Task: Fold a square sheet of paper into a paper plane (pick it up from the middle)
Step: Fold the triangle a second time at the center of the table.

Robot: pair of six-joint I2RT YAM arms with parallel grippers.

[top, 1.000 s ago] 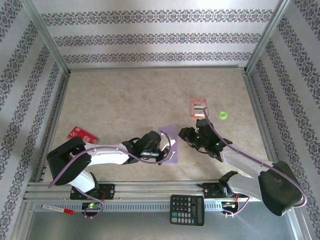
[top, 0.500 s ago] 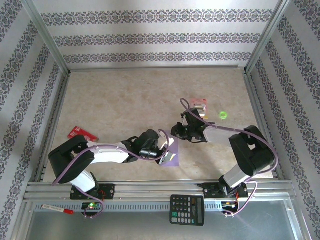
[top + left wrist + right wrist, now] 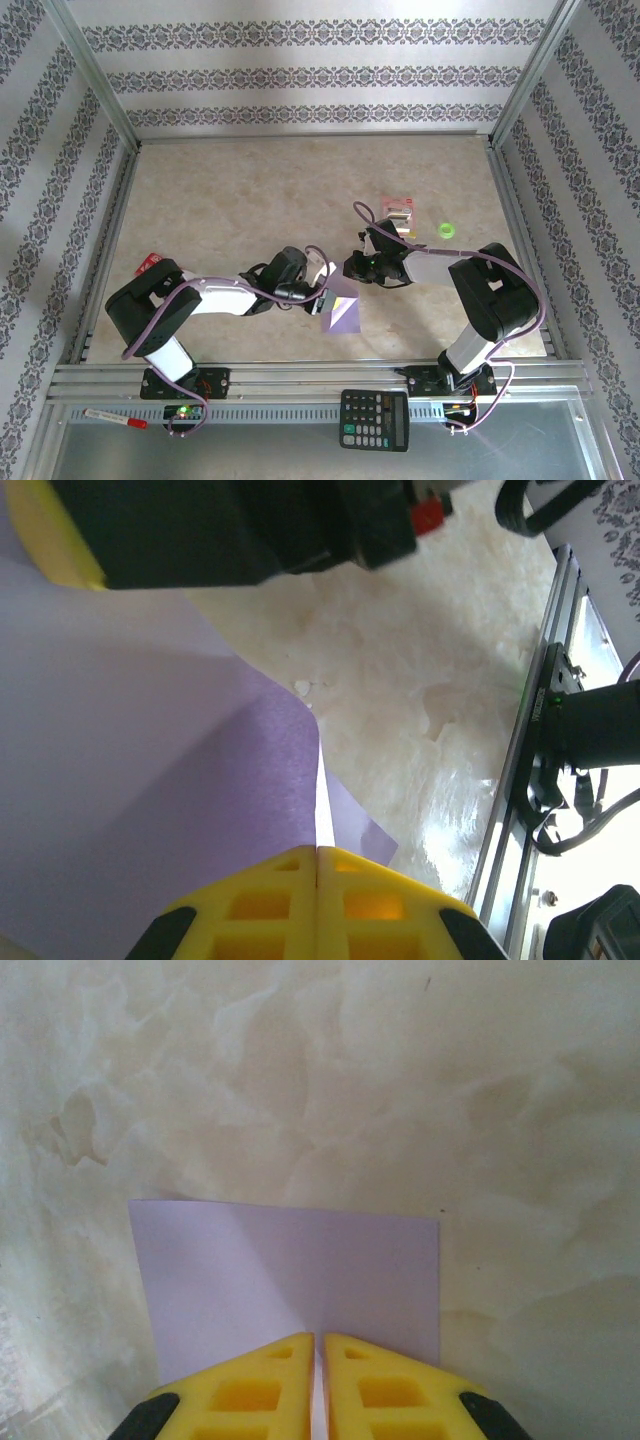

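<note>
Jaws of left gripper point(image 3: 318, 852) pinching square sheet of paper point(image 3: 345, 315) near its middle, right gripper point(image 3: 319, 1338) jaws pinching its 12 o'clock edge

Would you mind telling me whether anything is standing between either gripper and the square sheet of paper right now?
Nothing visible does. The left gripper and the right gripper each have their jaws closed on the square sheet of paper itself, so there is no gap for anything to block.
</note>
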